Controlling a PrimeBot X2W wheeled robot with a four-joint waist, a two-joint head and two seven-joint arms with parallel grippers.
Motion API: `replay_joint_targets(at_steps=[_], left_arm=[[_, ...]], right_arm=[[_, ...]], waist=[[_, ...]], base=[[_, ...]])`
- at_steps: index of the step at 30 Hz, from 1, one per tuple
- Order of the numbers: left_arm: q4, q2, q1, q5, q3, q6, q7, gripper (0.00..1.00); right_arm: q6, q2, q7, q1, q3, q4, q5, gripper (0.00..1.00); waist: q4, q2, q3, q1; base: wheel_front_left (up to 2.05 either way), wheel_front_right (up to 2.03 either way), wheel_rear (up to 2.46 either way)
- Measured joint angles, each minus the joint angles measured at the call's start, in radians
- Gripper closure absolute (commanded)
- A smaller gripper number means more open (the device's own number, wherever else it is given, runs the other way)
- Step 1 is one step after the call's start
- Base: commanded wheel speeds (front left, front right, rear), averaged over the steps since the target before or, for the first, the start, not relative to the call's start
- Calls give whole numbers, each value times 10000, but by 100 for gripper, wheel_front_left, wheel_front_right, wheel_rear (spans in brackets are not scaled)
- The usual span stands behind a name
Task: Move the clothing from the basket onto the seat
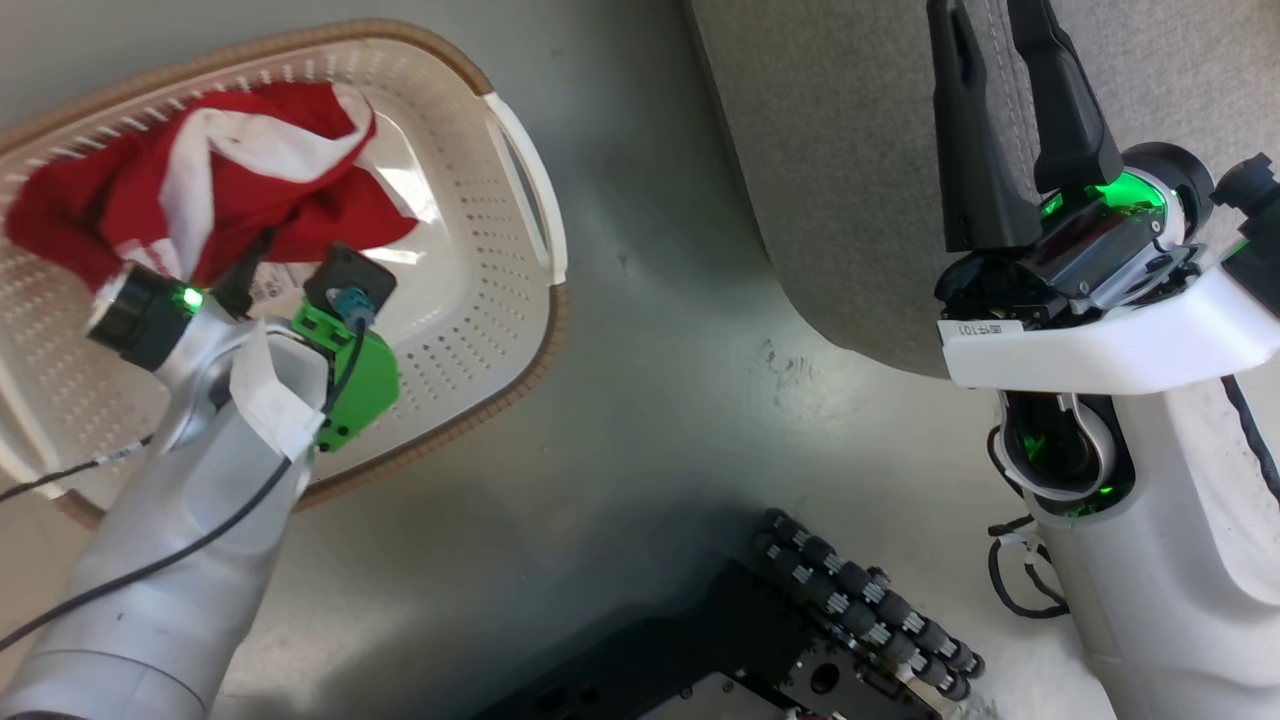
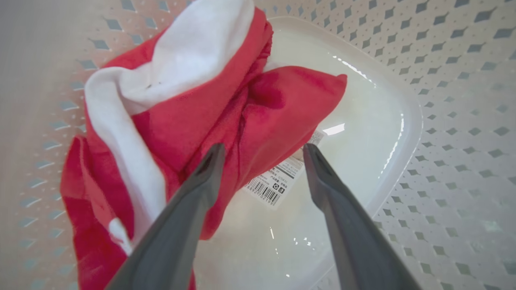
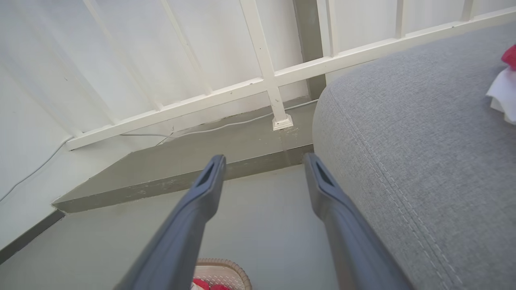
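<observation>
Clothing (image 2: 181,108) overlapping label (image 2: 278,181), basket (image 2: 443,80) edges cropped

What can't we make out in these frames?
Left wrist view: the sticker label on the basket floor is partly covered by the clothing, and its print is too small to read.
Same view: the garment count, because the folds bunch into one heap.
Right wrist view: the red-and-white fabric on the seat is cut off by the right edge, so its extent is unknown.
</observation>
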Motion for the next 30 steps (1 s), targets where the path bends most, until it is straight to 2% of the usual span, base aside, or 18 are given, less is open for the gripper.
replay_joint_targets(at_steps=[16,17,18,19,30], left_arm=[[1078,36,-752,293,0,4,-359,1],[1179,33,-799,291,36,6,-359,59],[1246,31,-832,290,81,12,-359,76],[1275,23,-846,261,128,12,-359,100],[1741,-221,-921,8,334,13,-686,100]], right_arm=[[0,63,-2,-7,-15,-6,245,0],[0,63,-2,-7,-29,-6,247,0],[0,63,-2,-7,-46,-10,247,0],[0,63,-2,-7,-59,-12,249,0],[0,58,0,-68,98,-58,261,0]], waist=[[-284,0,554,-1],[-283,0,561,-1],[-280,0,566,-1],[-276,0,571,-1],[-247,0,565,-1]], base=[[0,0,0],[0,0,0],[0,0,0],[0,0,0],[0,0,0]])
